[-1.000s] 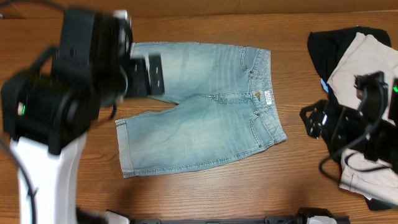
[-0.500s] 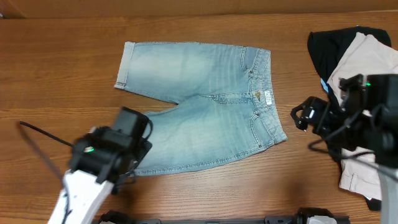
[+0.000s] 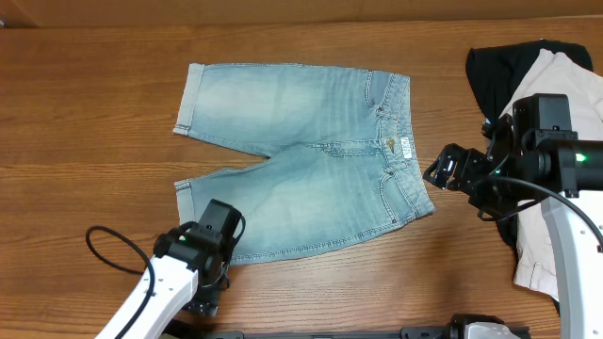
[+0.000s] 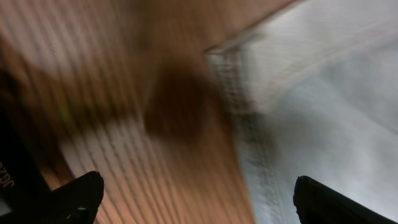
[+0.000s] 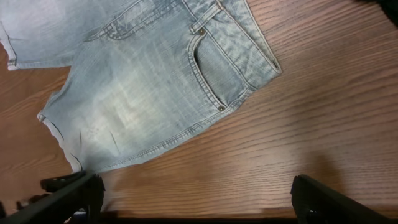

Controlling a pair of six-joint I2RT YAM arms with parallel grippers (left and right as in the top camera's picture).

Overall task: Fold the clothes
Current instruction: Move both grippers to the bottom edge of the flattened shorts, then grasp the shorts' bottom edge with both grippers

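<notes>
The light-blue denim shorts [image 3: 301, 155] lie spread flat in the middle of the table, waistband to the right and both legs to the left. My left gripper [image 3: 215, 229] is low at the near leg's hem corner. The blurred left wrist view shows that hem [image 4: 311, 81] ahead, with the open, empty fingers [image 4: 196, 190] straddling the edge between wood and denim. My right gripper [image 3: 441, 173] is open and empty, just right of the waistband's near corner. In the right wrist view its fingers [image 5: 196, 190] are over bare wood, with the shorts [image 5: 143, 74] ahead.
A black garment [image 3: 499, 68] and cream-beige trousers [image 3: 561, 94] are piled at the right edge, under and behind my right arm. A black cable [image 3: 113, 247] loops beside my left arm. Wooden table [image 3: 85, 141] all around.
My left arm has swung from over the far leg at the back left down to the near leg's hem. My right gripper has moved left toward the waistband. The shorts have not moved.
</notes>
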